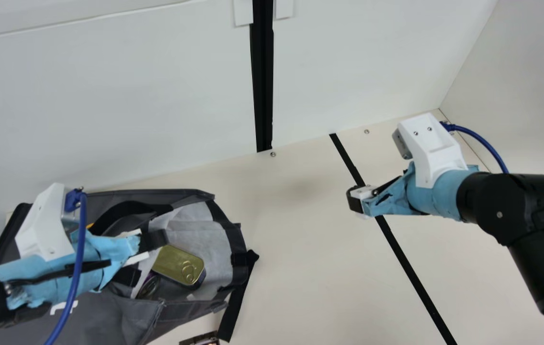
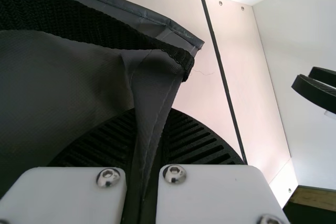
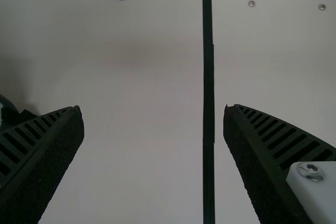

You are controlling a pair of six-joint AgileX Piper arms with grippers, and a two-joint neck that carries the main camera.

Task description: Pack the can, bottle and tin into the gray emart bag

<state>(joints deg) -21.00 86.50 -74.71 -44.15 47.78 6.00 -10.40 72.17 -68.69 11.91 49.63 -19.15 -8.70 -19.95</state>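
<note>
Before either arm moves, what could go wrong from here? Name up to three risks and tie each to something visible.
The left hand pinches only a fold of the gray bag, so the cloth might slip free.

The tin lies close to the bag's open mouth; a hard tug or tilt could slide it out.

A black strap trails onto the table and might snag a passing hand.

Bare table point(image 1: 300, 249) spans between the right claw point(image 1: 356, 199) and the bag point(image 1: 212, 235), whose mouth the left claw point(image 1: 153, 240) crowds.
</note>
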